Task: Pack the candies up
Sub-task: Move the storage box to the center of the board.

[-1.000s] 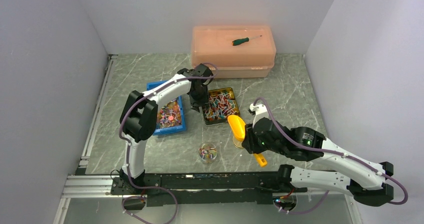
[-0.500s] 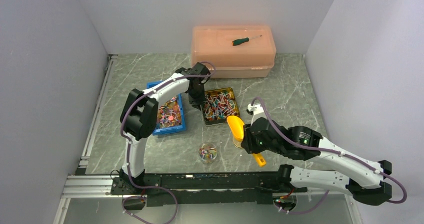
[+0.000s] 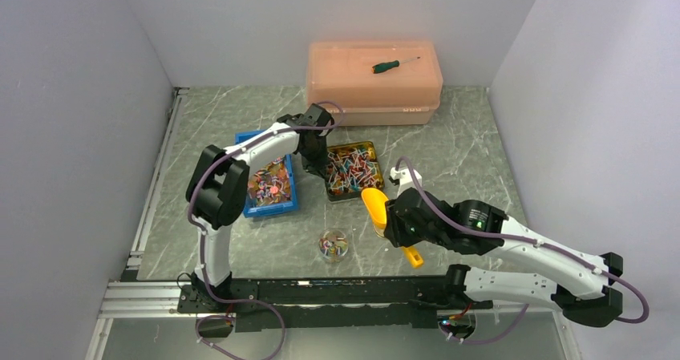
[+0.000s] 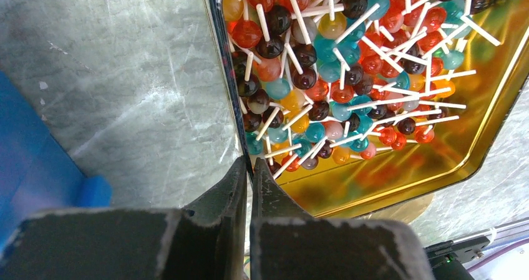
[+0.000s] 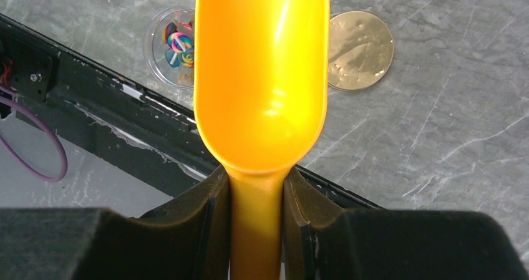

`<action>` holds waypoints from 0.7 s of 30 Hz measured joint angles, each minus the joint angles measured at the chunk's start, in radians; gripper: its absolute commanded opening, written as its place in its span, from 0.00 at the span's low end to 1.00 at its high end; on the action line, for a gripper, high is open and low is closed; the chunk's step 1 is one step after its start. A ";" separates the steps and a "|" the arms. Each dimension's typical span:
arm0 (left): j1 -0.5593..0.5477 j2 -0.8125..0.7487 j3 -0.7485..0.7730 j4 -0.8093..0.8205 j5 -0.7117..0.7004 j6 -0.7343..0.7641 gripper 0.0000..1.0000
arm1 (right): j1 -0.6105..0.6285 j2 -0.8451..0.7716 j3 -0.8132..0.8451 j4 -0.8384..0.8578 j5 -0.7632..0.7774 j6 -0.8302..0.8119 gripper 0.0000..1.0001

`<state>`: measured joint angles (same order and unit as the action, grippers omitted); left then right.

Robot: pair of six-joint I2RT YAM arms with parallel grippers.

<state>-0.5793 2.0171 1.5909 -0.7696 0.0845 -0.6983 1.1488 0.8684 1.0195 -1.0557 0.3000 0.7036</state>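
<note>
From above, the tin (image 3: 378, 170) of candies (image 3: 351, 167) sat mid-table. The blue tray (image 3: 273, 210) lay just left of the tin, with only a narrow strip of bare table between them, and the left gripper (image 3: 314, 161) stood at that gap. The cup (image 3: 333, 244) lay nearer than the tin, well apart.

Left wrist view — the jaws were clamped on the tin's left rim.

Right wrist view — the right gripper (image 5: 257, 193) clenched the handle of the scoop (image 5: 262, 74), with a round lid (image 5: 360, 50) beyond.

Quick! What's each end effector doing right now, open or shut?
Left end effector: shut, pinching the rim of the gold tin.
Right end effector: shut on the handle of the orange scoop.
</note>
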 measured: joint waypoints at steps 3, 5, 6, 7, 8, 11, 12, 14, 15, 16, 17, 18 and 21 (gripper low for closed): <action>0.000 -0.028 -0.047 0.036 0.002 0.002 0.00 | 0.000 0.022 0.000 -0.001 0.001 -0.002 0.00; 0.000 -0.047 -0.075 0.048 0.005 0.003 0.00 | 0.000 0.039 0.000 -0.001 0.001 -0.005 0.00; 0.000 -0.059 -0.093 0.058 0.007 0.003 0.00 | 0.000 0.046 0.000 -0.001 0.001 -0.007 0.00; 0.000 -0.070 -0.110 0.067 0.012 0.003 0.00 | 0.000 0.055 0.000 -0.002 0.001 -0.011 0.00; 0.000 -0.079 -0.124 0.073 0.016 0.003 0.00 | 0.000 0.062 0.001 -0.005 0.002 -0.016 0.00; -0.001 -0.113 -0.174 0.088 0.026 0.003 0.00 | 0.000 0.087 0.012 -0.021 0.004 -0.027 0.00; -0.001 -0.124 -0.188 0.091 0.027 0.003 0.00 | 0.000 0.094 0.016 -0.025 0.005 -0.031 0.00; -0.001 -0.144 -0.216 0.096 0.031 0.003 0.00 | 0.000 0.111 0.032 -0.039 0.005 -0.043 0.00; -0.002 -0.151 -0.225 0.099 0.032 0.003 0.00 | 0.000 0.120 0.041 -0.045 0.005 -0.050 0.00; -0.002 -0.156 -0.233 0.101 0.032 0.003 0.00 | 0.000 0.128 0.047 -0.050 0.005 -0.057 0.00; -0.003 -0.161 -0.240 0.104 0.032 0.003 0.00 | -0.003 0.138 0.056 -0.056 0.005 -0.066 0.00; -0.005 -0.166 -0.245 0.106 0.032 0.003 0.00 | -0.004 0.145 0.061 -0.061 0.005 -0.072 0.00; -0.014 -0.180 -0.262 0.108 0.029 0.004 0.00 | -0.016 0.182 0.082 -0.072 0.000 -0.101 0.00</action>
<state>-0.5930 1.8370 1.3285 -0.6613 0.1135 -0.6945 1.1332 1.0508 1.1019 -1.1278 0.3000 0.6025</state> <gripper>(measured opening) 0.077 0.309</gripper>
